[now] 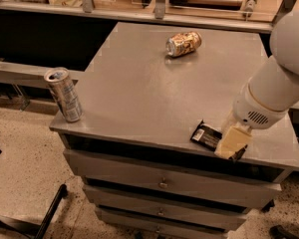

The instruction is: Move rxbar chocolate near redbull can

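The rxbar chocolate (205,135) is a flat black bar with a white label patch, lying near the front right edge of the grey cabinet top (154,88). My gripper (232,144) is down over the bar's right end and covers part of it. The white arm comes in from the upper right. The redbull can (64,94), slim and silver-blue, stands upright at the front left corner of the cabinet top, far from the bar.
A short gold-brown can (184,43) lies on its side at the back middle of the top. Drawers (162,183) run below the front edge. A counter with rails (154,14) runs behind. Speckled floor lies to the left.
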Robot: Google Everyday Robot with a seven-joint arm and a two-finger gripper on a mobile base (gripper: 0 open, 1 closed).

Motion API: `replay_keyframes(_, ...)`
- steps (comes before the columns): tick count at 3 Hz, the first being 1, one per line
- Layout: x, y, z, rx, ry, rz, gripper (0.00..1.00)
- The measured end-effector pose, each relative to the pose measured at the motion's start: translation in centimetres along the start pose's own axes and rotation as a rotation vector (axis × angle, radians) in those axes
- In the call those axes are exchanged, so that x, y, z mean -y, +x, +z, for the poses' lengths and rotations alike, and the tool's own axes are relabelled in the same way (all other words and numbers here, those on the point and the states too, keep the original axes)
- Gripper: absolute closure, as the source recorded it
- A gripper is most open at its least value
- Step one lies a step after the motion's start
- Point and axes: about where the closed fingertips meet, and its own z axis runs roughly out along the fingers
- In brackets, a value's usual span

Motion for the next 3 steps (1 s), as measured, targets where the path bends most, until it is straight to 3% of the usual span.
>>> replay_keyframes(1, 1.1, -0.6, -2.5, 0.059, -0.008, 0.000, 1.00)
replay_keyframes(2, 3.4, -2.1, -7.0, 0.136, 0.044, 0.004, 1.00)
replay_keyframes(3, 3.4, -2.1, -7.0, 0.136, 0.044, 0.003, 1.00)
